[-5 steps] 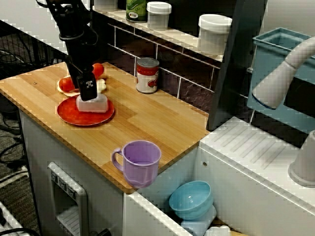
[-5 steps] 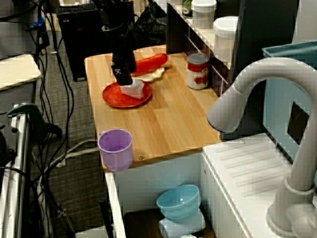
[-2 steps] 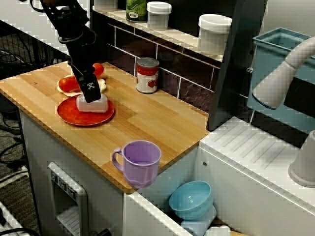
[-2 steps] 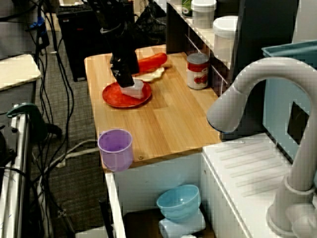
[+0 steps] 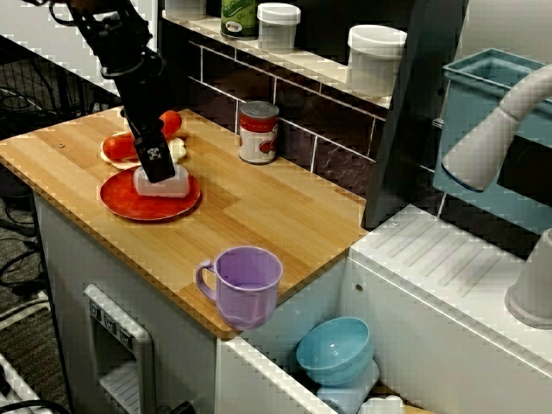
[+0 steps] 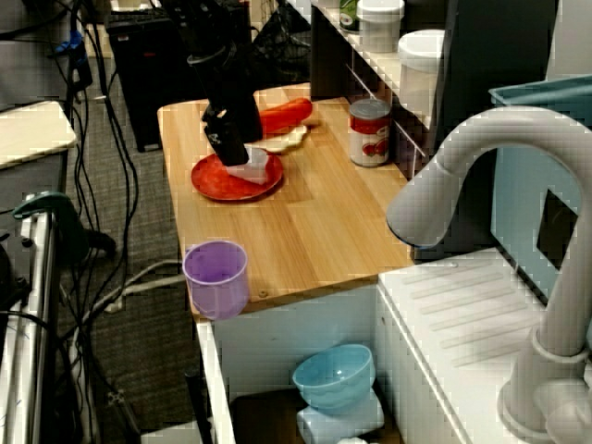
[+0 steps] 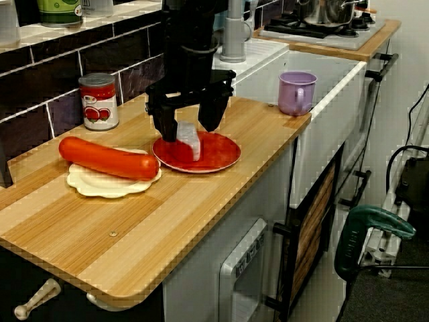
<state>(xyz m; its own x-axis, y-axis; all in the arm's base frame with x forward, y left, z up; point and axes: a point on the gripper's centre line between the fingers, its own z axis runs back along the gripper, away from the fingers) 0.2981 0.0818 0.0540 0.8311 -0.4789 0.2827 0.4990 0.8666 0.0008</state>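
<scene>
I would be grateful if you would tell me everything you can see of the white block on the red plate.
The white rectangular block looks smooth, matt and solid, perhaps plastic or foam, with slightly rounded edges and no markings. It rests on the round red plate, off-centre towards the tiled wall, on the wooden counter. The robot's black jaws stand spread on either side of it. Whether they touch it cannot be told.
</scene>
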